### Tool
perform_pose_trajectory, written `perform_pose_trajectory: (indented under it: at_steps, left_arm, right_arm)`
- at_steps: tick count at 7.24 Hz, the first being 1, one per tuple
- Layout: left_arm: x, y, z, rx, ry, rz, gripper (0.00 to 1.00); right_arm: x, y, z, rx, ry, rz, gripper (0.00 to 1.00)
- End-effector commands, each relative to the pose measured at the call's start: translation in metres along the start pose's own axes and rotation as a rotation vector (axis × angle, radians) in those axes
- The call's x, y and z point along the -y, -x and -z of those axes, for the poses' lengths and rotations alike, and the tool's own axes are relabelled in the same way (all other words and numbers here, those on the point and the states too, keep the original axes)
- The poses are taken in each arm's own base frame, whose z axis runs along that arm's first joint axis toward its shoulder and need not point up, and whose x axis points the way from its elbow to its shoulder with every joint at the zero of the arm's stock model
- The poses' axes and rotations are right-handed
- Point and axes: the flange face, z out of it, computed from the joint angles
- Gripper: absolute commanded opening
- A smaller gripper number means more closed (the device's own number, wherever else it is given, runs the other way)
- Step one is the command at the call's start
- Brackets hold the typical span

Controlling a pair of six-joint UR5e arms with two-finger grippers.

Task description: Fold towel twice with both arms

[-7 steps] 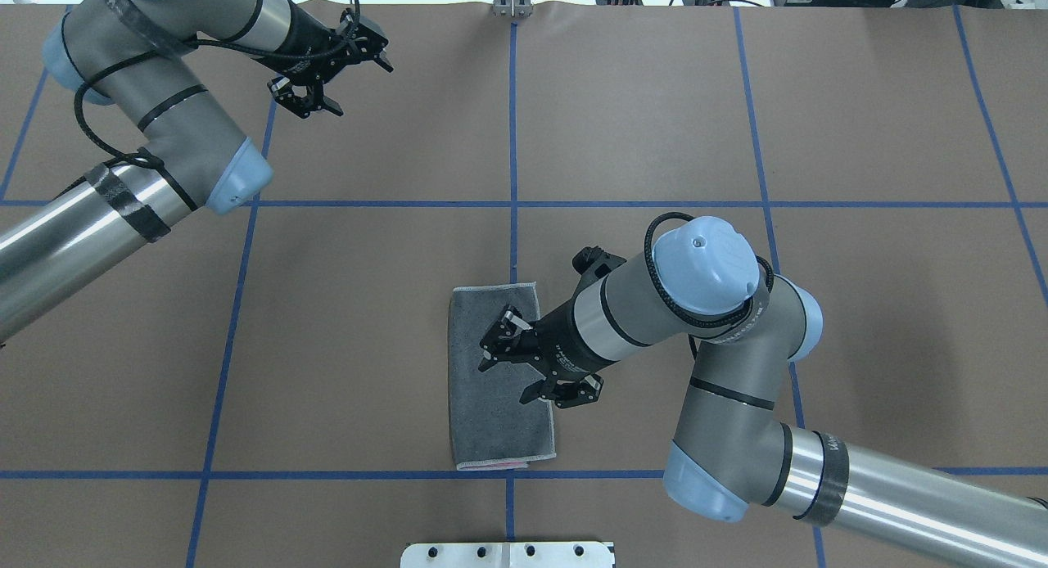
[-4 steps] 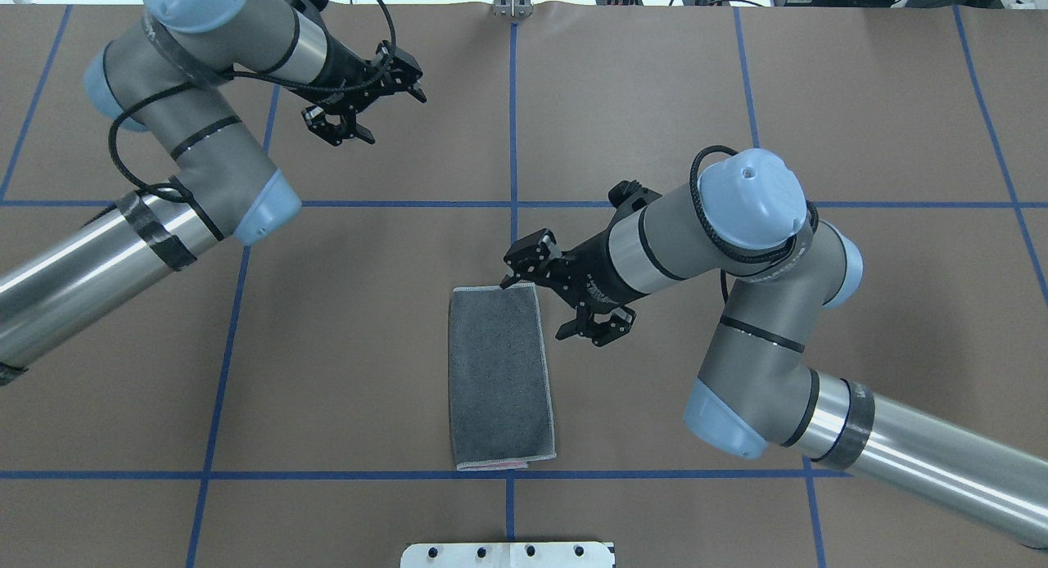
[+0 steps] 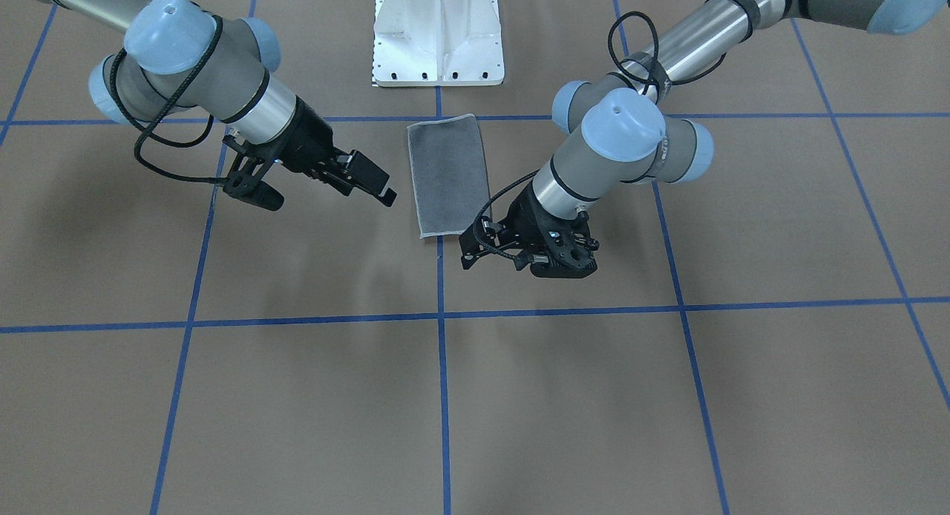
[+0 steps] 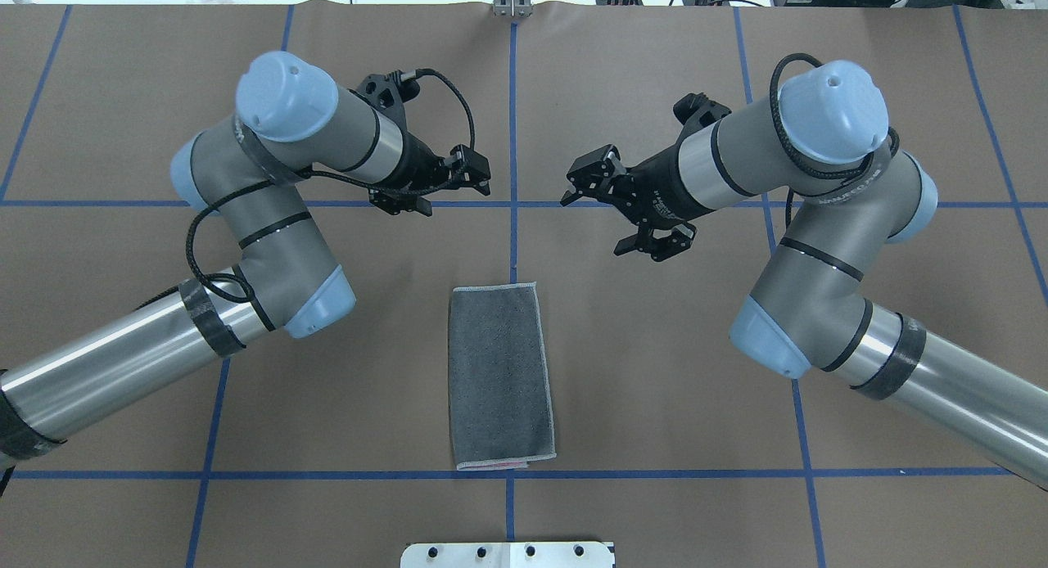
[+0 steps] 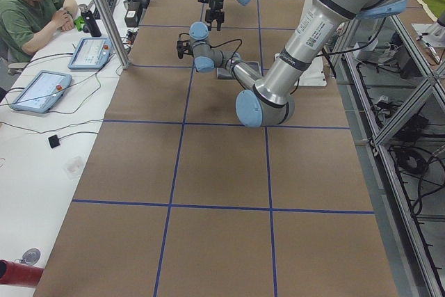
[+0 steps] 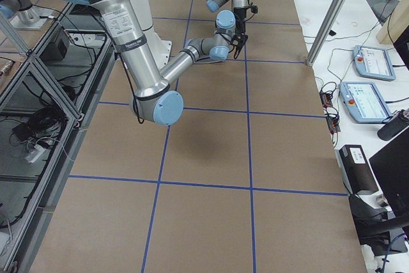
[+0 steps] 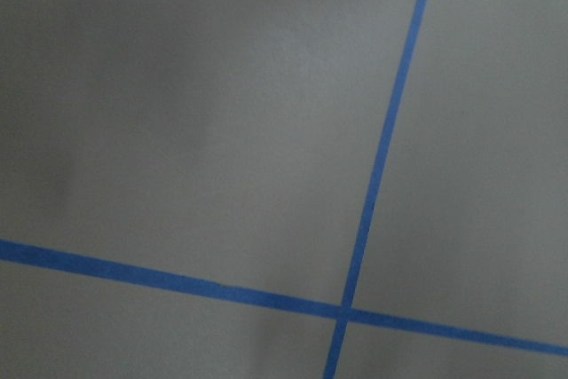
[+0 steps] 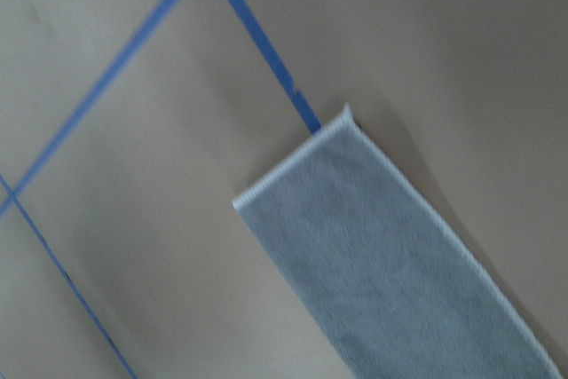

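Towel (image 4: 499, 376): folded once, grey side up, flat just ahead of the base (image 4: 508, 554).
Right gripper (image 4: 594, 224): off the towel now, spread, empty, beyond it from the base.
Left gripper (image 4: 458, 201): swung in alongside, spread, empty; second fold looks next.

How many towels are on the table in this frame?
1. The towel lies flat, folded into a grey strip, over the centre tape line, near the robot's white base. No second one shows in any view.
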Motion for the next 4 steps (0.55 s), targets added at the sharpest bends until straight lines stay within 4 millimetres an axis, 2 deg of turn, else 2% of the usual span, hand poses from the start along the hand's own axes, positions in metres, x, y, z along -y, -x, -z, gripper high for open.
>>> perform_pose_trajectory:
  at_steps: [1, 4]
  left_arm:
    - [-0.041, 0.039, -0.02, 0.056, -0.024, -0.163, 0.99]
    - [-0.062, 0.033, -0.025, 0.042, 0.002, -0.182, 0.97]
  right_arm:
    - [0.033, -0.001, 0.024, -0.01, 0.011, 0.044, 1.0]
    - [0.05, -0.008, 0.03, -0.018, 0.0, 0.051, 1.0]
